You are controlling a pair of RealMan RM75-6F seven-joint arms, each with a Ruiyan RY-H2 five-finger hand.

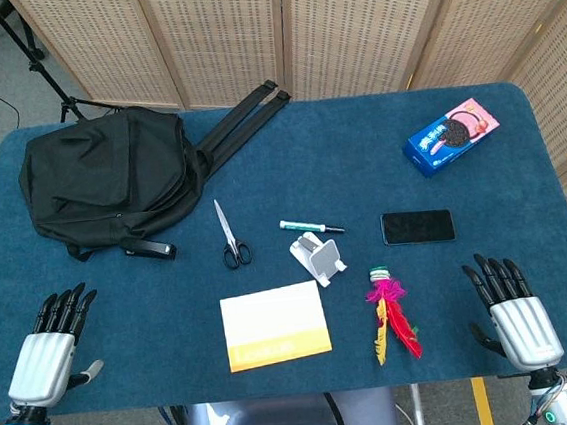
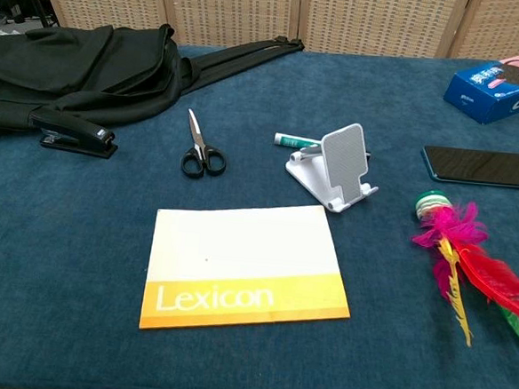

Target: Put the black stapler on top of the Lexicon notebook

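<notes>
Black and compact, the stapler (image 1: 152, 249) lies against the front edge of the backpack (image 1: 105, 179), left of the scissors (image 1: 230, 237) and well apart from the Lexicon notebook (image 1: 275, 325). It looks rigid and fairly heavy, so gripping across its narrow sides mid-body seems safest. Left hand (image 1: 48, 354) and right hand (image 1: 514, 314) rest empty, fingers spread.

the head view looks steeply down from above the near edge of the desk (image 1: 356, 125), taking in its whole top and the screens behind. the chest view sits lower and closer, facing across the desk. both share the notebook (image 1: 275, 325), stapler (image 1: 150, 249) and scissors (image 1: 230, 237).
</notes>
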